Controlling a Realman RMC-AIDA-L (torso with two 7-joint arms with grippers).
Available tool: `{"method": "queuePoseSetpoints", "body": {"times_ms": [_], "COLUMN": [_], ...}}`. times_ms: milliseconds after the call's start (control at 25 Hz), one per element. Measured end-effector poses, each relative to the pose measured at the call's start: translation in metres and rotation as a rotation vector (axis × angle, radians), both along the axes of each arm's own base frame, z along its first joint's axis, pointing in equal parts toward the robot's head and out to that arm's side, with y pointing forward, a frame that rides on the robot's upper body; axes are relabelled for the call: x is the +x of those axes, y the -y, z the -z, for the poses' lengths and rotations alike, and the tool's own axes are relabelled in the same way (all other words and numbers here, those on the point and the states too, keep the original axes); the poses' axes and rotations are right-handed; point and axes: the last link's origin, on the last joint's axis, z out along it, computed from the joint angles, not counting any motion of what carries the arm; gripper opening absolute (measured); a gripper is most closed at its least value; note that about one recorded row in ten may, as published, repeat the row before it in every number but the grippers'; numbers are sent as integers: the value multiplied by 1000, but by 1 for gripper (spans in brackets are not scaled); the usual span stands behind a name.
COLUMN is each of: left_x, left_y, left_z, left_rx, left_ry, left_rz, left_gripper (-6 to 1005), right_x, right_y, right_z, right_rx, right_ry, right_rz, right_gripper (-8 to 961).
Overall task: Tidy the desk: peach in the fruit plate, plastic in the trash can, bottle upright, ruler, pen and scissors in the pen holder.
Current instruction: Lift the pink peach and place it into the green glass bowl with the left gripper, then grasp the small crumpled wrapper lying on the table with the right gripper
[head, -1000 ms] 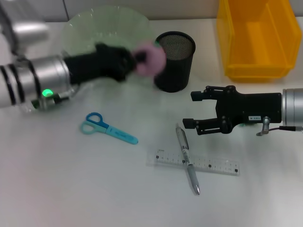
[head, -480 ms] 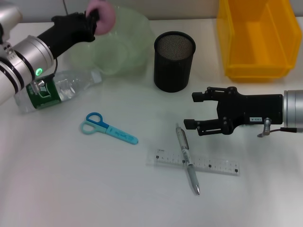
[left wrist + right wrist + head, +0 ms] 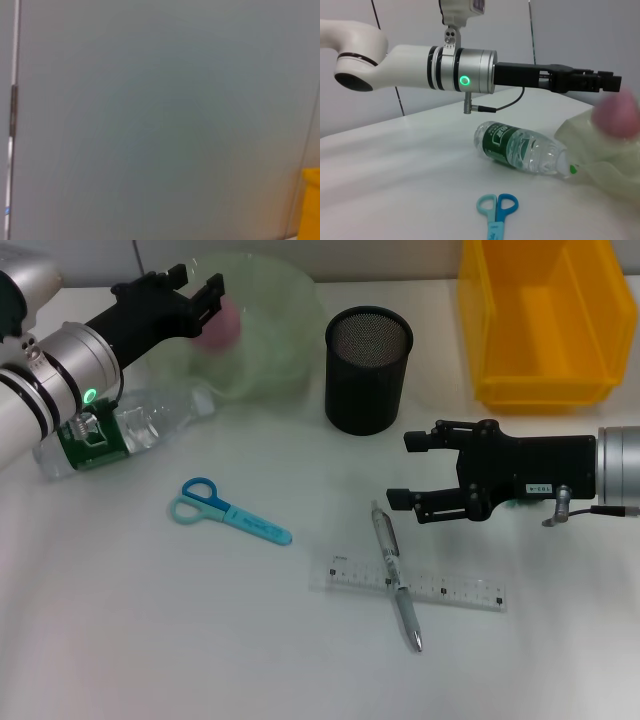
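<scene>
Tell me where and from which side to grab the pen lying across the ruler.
Probably grip the pen on its upper barrel, between its near-holder end and the ruler, coming straight down. It lies flat on the table, crossing over the ruler, so that stretch is free of the ruler's edge, and the fingers should close across the narrow barrel. The right gripper, open, hovers just beside that end.

Even, bright overhead light gives soft, faint shadows on the white table (image 3: 120, 640). The peach (image 3: 222, 322) is smeared by motion blur in head and right wrist views. The left wrist view shows a hazy grey wall (image 3: 160, 120) and a corner of the yellow bin.
</scene>
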Motion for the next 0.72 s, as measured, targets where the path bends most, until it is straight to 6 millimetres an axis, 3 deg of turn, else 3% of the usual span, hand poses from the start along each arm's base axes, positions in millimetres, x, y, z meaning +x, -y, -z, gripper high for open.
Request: {"method": "queuePoseSetpoints", "body": {"times_ms": [200, 240, 280, 440, 640, 720], "left_x": [8, 12, 12, 11, -5, -8], "left_y": [13, 26, 26, 57, 95, 102], "left_z": [-9, -19, -19, -31, -32, -29], "left_rx": [-22, -50, -50, -164, -389, -434], "left_ry": [123, 197, 197, 208, 134, 113], "left_rz": [89, 162, 162, 320, 425, 436], "left_gripper": [512, 555, 598, 770, 815, 815], "right_x": [0, 0, 0, 0, 1, 1], "right_y": [-1, -1, -1, -2, -2, -3], "right_z": [0, 0, 0, -2, -4, -4], "right_rx": [3, 5, 5, 7, 5, 6], "right_ry": [2, 3, 3, 5, 3, 2], "right_rz": [0, 0, 0, -2, 4, 5], "right_gripper": [839, 839, 839, 839, 838, 838]}}
